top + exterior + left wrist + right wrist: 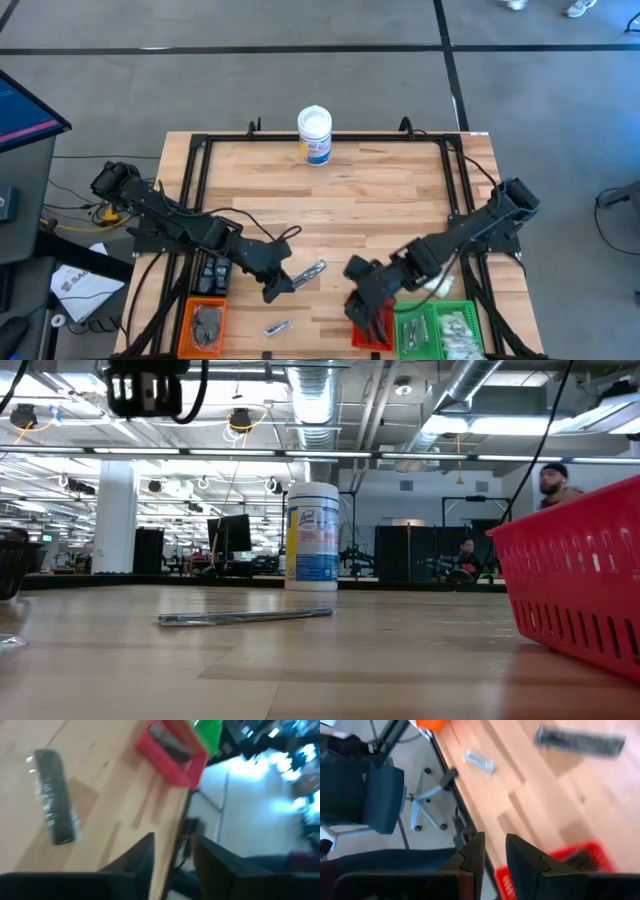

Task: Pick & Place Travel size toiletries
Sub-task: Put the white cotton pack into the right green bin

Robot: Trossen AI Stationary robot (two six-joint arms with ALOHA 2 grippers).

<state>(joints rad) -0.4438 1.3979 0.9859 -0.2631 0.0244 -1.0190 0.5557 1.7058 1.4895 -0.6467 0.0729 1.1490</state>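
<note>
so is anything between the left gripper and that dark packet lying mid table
Nothing visible. The left gripper hangs right beside the dark packet, with only bare wood of the table between them. The white tub stands far off at the back edge.

You see a smooth, faintly glossy wooden table point(380, 200); beside the left gripper point(279, 288) lies a shiny film-wrapped stick point(309, 272). Under the right gripper point(365, 312) sits a perforated plastic red tray point(580, 585).

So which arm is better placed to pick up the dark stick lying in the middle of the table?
Probably the left. The left gripper hovers right beside the dark stick, fingers apart and empty. The right gripper is over the red tray, farther away.
</note>
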